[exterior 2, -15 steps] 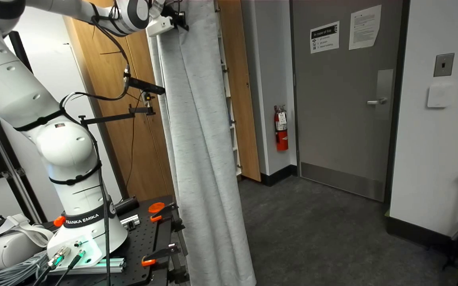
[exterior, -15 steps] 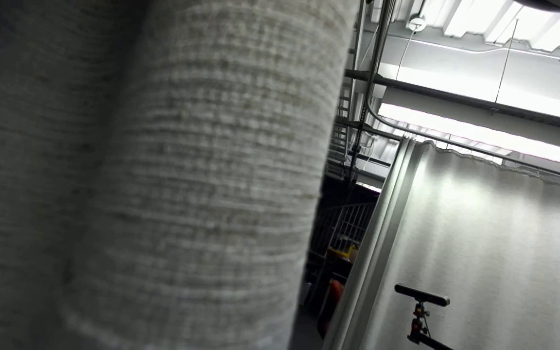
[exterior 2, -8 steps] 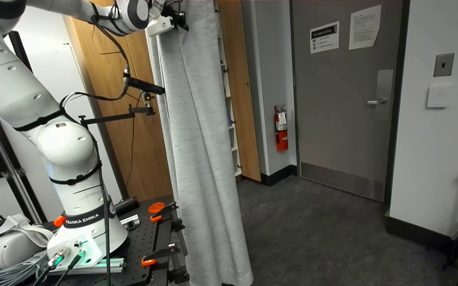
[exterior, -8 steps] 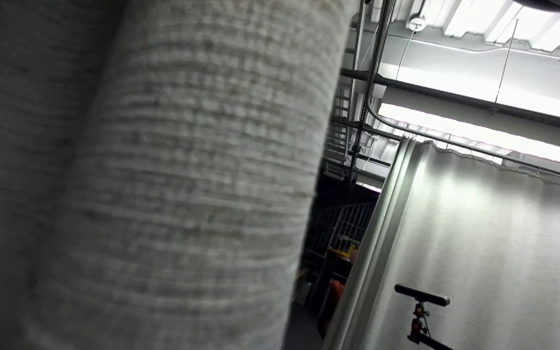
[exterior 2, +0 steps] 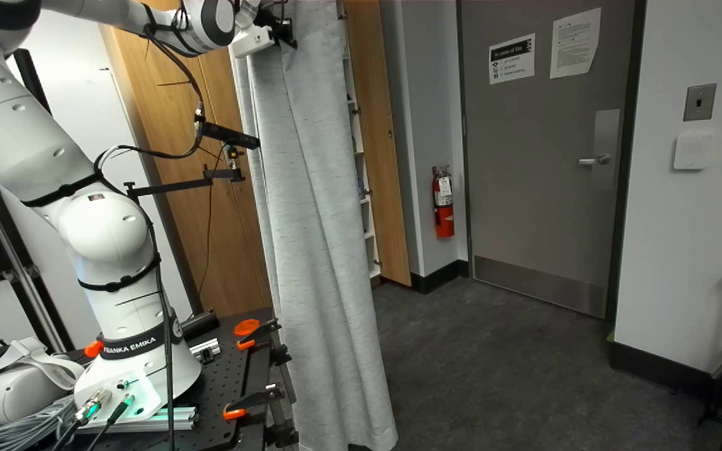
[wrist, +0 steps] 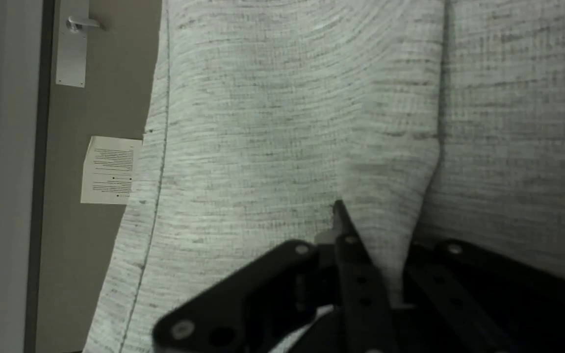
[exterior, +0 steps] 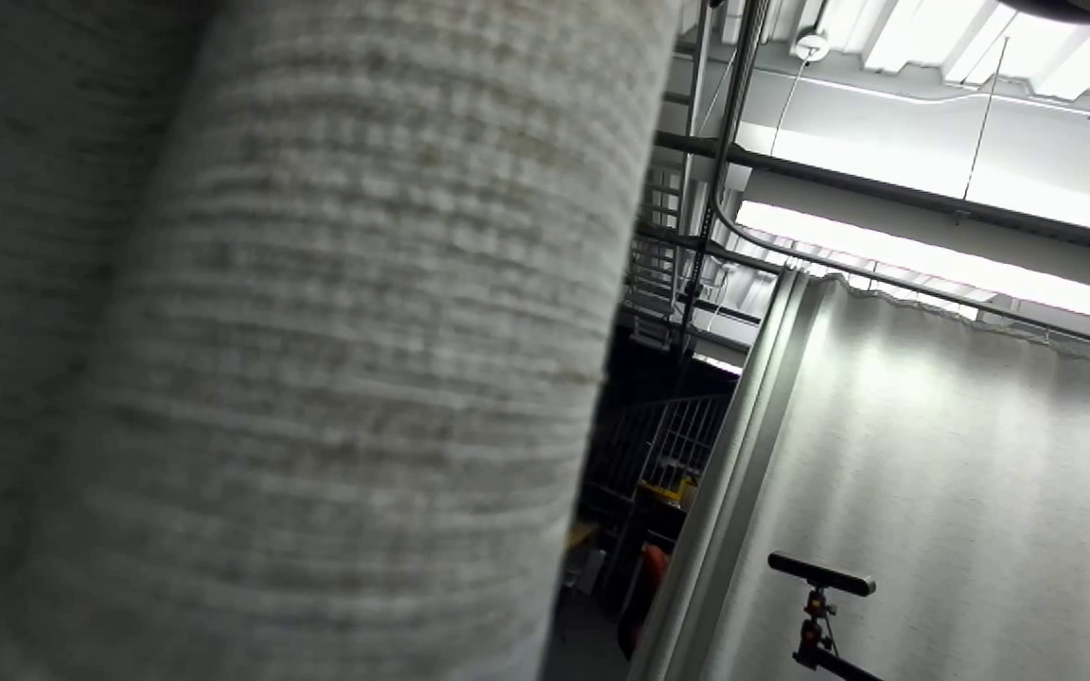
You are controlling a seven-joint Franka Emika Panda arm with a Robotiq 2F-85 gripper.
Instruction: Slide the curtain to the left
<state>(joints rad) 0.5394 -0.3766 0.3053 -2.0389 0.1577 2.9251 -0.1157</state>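
Observation:
The curtain is light-grey woven fabric and fills the left half of an exterior view, very close to the camera. In an exterior view the curtain hangs in soft vertical folds beside the robot's table. My gripper is high at the top of that view, against the curtain's upper part. In the wrist view a fold of the curtain runs down between the dark fingers of the gripper and narrows where they pinch it. The right fingertip is hidden behind the fold.
A wooden cabinet with an open door stands behind the curtain. A black camera on a bracket is close to the curtain's left edge. Orange clamps line the table edge. A pale ribbed panel hangs from a rail.
The curtain's free edge has shifted left in an exterior view, uncovering more background. Its lower end has swung slightly left beside the table. The arm and gripper look almost still.

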